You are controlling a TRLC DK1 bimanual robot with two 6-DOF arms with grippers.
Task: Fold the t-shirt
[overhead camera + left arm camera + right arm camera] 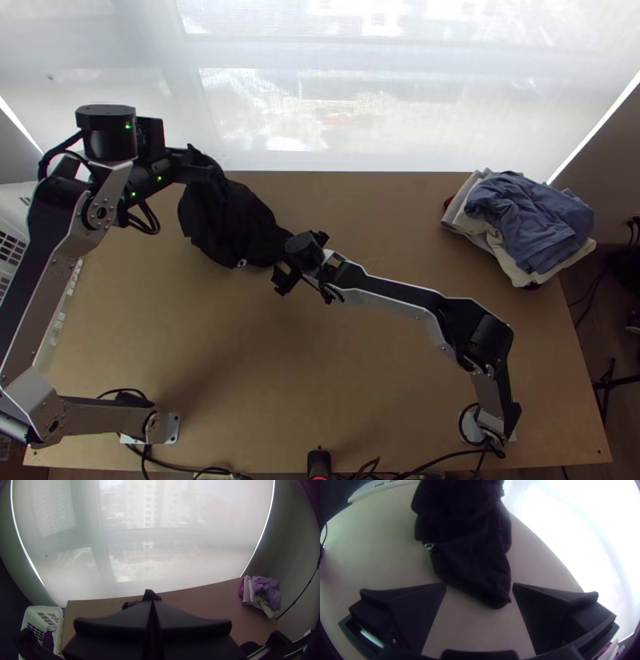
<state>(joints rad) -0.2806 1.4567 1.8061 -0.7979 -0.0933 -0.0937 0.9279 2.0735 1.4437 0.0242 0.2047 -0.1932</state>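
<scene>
My left gripper [200, 166] is shut on the upper end of the black t-shirt [228, 224], which hangs bunched from it toward the table's far left part. In the left wrist view the fingers of the left gripper [152, 603] are together, with a bit of dark t-shirt [151, 595] beyond their tips. My right gripper [299, 262] stands open at the shirt's right end. Seen from the right wrist, a narrow end of the t-shirt [476, 563] lies between the spread fingers of the right gripper [479, 586], not gripped. A small white mark shows at the cloth's edge.
A pile of folded clothes, blue on top [528, 220], lies at the table's far right. A white basket [30, 613] stands off the table's left side. Bare wood [280, 368] stretches between the arm bases. A pale blind [360, 96] hangs behind the far edge.
</scene>
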